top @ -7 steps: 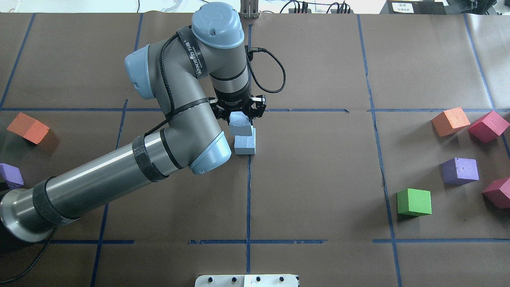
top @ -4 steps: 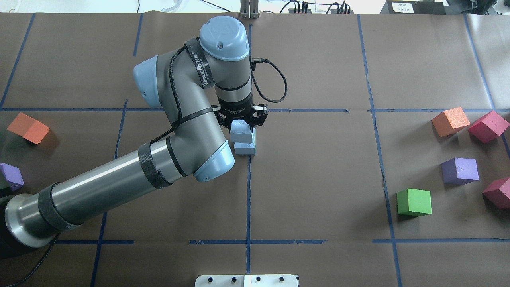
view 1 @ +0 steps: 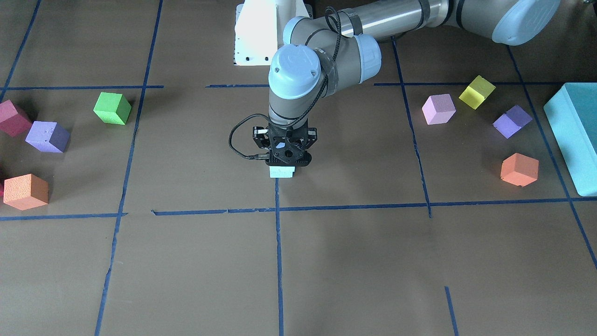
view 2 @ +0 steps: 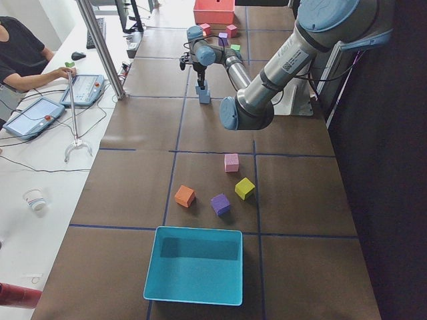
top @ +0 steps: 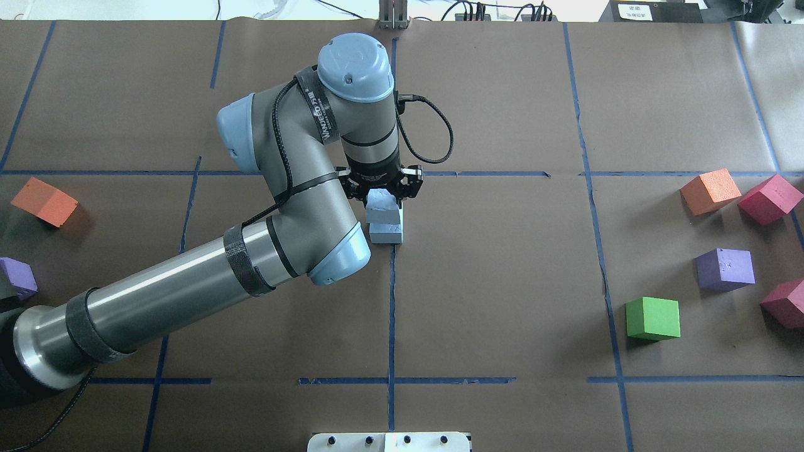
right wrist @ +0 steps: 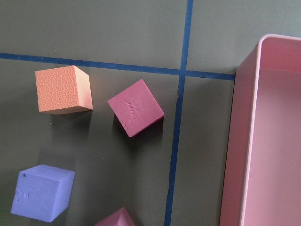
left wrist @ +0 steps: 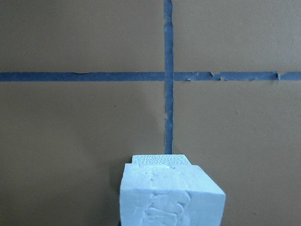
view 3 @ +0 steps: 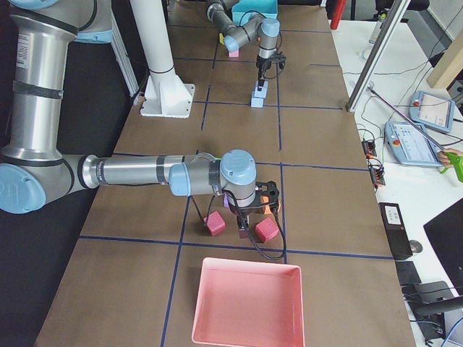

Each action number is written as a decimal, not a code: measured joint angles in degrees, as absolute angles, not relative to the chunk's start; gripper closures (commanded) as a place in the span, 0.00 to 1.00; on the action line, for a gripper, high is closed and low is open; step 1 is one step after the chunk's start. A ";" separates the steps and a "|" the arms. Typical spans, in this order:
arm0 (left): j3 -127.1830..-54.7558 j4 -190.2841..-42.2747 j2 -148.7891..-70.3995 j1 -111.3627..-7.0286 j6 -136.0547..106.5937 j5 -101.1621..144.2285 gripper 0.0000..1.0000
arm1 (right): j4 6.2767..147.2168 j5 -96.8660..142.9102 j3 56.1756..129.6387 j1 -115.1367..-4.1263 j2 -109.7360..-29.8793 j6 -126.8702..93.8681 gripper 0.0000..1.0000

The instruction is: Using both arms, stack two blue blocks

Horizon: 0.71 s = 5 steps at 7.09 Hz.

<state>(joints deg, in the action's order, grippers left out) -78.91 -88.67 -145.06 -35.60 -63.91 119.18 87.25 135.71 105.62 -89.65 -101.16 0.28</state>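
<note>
My left gripper (top: 383, 188) is shut on one pale blue block (top: 383, 209) and holds it right over the second blue block (top: 386, 233), which sits on the table's centre line. The left wrist view shows the held block (left wrist: 171, 197) covering most of the lower one (left wrist: 160, 160); I cannot tell whether they touch. In the front view the gripper (view 1: 284, 157) hides the held block and only the lower block (view 1: 281, 172) shows. My right gripper (view 3: 249, 211) shows only in the exterior right view, hovering over cubes at the table's right end; I cannot tell if it is open or shut.
Orange (top: 710, 191), red (top: 769, 198), purple (top: 725, 269) and green (top: 653, 318) cubes lie at the right. A pink tray (right wrist: 244, 141) is beside them. Orange (top: 44, 201) and purple (top: 16, 276) cubes and a teal tray (view 1: 571, 135) are at the left.
My left arm has carried the held blue block toward the lower blue block and lower down; it now overlaps the lower block far more. The other cubes have not moved.
</note>
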 measured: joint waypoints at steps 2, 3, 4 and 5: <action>-78.88 -89.00 -145.08 -35.60 -63.80 119.12 0.00 | 87.20 135.70 105.57 -89.65 -101.10 0.33 0.00; -78.97 -89.07 -145.05 -35.59 -63.82 119.10 0.00 | 87.19 135.70 105.56 -89.65 -101.09 0.34 0.00; -79.09 -89.08 -145.03 -35.60 -63.88 119.10 0.00 | 87.19 135.70 105.56 -89.65 -101.08 0.33 0.00; -79.48 -88.99 -144.99 -35.61 -63.97 119.09 0.00 | 87.19 135.70 105.56 -89.65 -101.08 0.31 0.00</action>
